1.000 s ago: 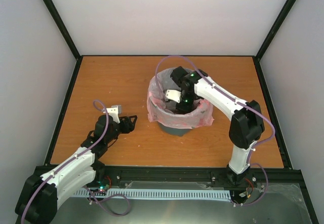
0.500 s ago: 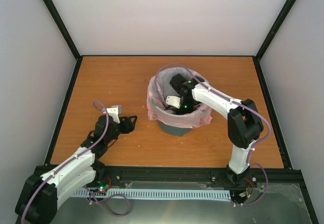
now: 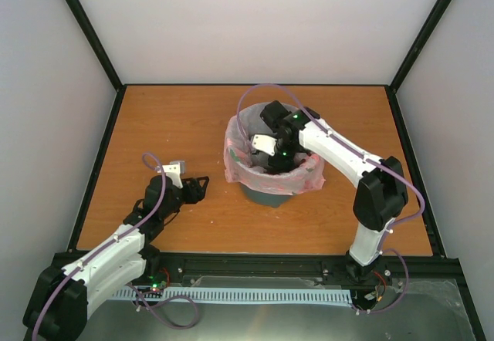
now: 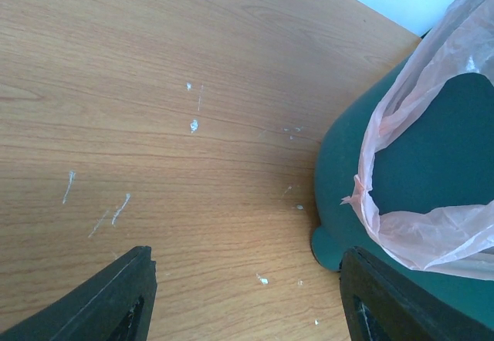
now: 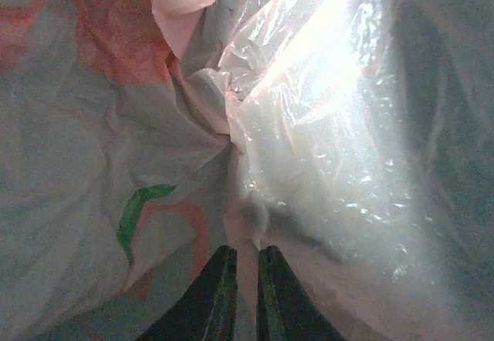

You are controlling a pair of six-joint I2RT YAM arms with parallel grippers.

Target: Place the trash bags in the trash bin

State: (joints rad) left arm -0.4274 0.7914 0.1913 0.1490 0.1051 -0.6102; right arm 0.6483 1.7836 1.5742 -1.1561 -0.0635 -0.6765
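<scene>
The teal trash bin (image 3: 266,195) stands mid-table with the pink trash bag (image 3: 235,160) lining it and draped over the rim. My right gripper (image 3: 272,158) reaches down inside the bin. In the right wrist view my right gripper (image 5: 245,260) has its jaws almost together on a fold of the bag (image 5: 309,125). My left gripper (image 3: 199,186) is open and empty, low over the table left of the bin. The left wrist view shows the left gripper (image 4: 247,295) spread wide, with the bin's side (image 4: 417,148) and the hanging bag edge (image 4: 386,117) at the right.
Black frame posts and white walls enclose the wooden table (image 3: 170,125). The table shows small white specks (image 4: 193,125) in the left wrist view. A green and red print (image 5: 143,202) marks the bag inside the bin.
My right gripper dipped deeper into the bin half a second ago and has since come back up a little toward the far side. The left arm has not moved.
</scene>
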